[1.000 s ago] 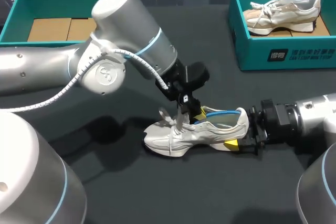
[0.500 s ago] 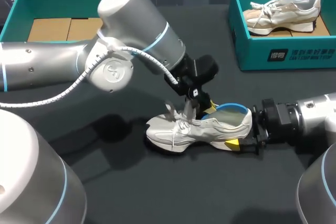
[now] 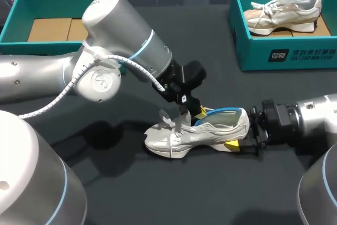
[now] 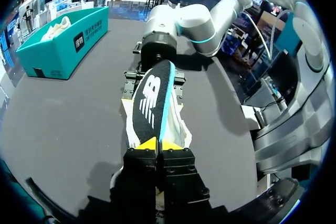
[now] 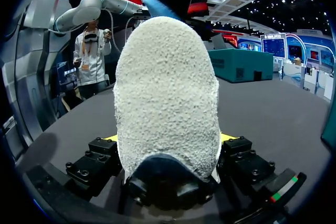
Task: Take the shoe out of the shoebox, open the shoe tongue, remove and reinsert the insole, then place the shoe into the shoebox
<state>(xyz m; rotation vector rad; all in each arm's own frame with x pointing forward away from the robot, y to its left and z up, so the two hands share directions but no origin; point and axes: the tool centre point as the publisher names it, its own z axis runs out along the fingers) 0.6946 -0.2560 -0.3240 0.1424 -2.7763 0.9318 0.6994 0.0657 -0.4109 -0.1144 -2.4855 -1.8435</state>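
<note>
Shoe [image 3: 210, 130] sits on table [image 3: 131, 183], heel clamped in right gripper [image 5: 168, 140], whose yellow tips barely show past the sole. Left gripper [image 4: 157, 148] pinched tight on insole [image 4: 152, 98] end; shoe interior hidden underneath.

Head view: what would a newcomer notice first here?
A white lace-up sneaker lies mid-table, its heel clamped in the right gripper. The left gripper pinches the black blue-edged insole standing in the shoe's opening. A second pale sneaker rests in the teal shoebox at the far right.
</note>
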